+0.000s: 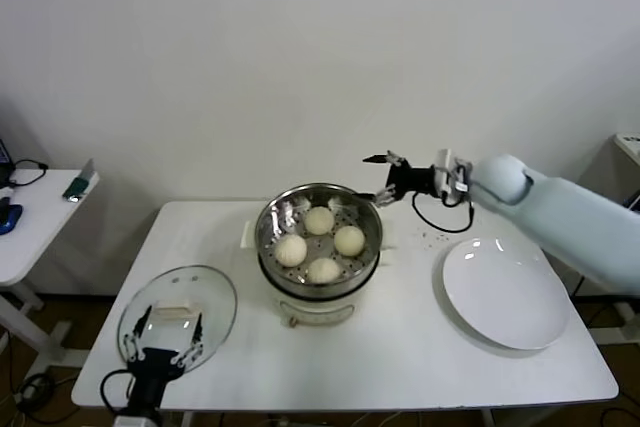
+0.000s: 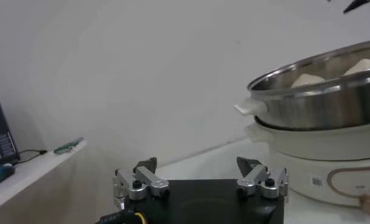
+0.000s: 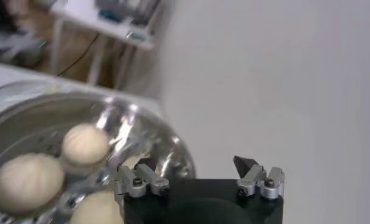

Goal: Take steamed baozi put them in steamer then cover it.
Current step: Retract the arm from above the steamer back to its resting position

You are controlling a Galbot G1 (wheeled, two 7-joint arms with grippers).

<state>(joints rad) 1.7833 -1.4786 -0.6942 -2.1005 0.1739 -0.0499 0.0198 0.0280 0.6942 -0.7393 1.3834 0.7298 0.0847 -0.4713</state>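
The steel steamer (image 1: pixel 268 217) stands mid-table on its cream base, with several baozi (image 1: pixel 319 220) on its perforated tray. The glass cover (image 1: pixel 205 292) with its white handle lies flat at the front left of the table. My left gripper (image 1: pixel 160 335) is open and empty over the cover's near edge. My right gripper (image 1: pixel 383 178) is open and empty in the air at the steamer's far right rim. The steamer also shows in the left wrist view (image 2: pixel 319 97) and in the right wrist view (image 3: pixel 27 115), with baozi (image 3: pixel 84 144) inside.
A flat white plate (image 1: pixel 505 292) lies empty at the right of the table. A small side table (image 1: pixel 45 212) with devices stands to the left. A white wall is behind.
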